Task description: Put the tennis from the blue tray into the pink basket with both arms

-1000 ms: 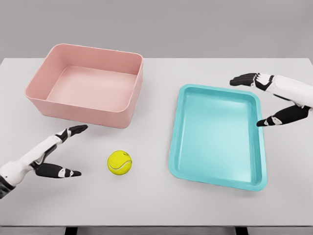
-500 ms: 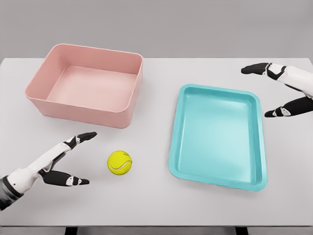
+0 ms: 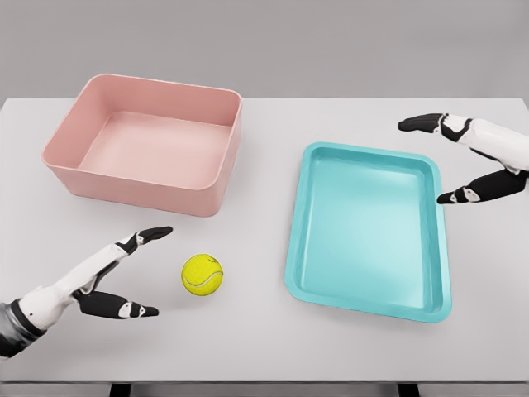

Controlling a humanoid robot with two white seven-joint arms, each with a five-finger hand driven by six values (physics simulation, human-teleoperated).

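Ball [image 3: 202, 274] lies on the table [image 3: 264, 347], near centre-left, between the tray [image 3: 368, 227] on its right and the left hand [image 3: 111, 277] on its left. It is outside the tray and touches neither. The basket [image 3: 149, 141] sits far left, well apart from the ball, nothing in it.

Left hand: low over the table just left of the ball, fingers spread apart, thumb [image 3: 128, 310] nearer and forefinger [image 3: 145, 237] farther, holding nothing.

Right hand [image 3: 475, 157]: at the far right edge of the tray, beside its far-right corner, fingers spread, thumb tip near the rim; contact cannot be told. Holds nothing.
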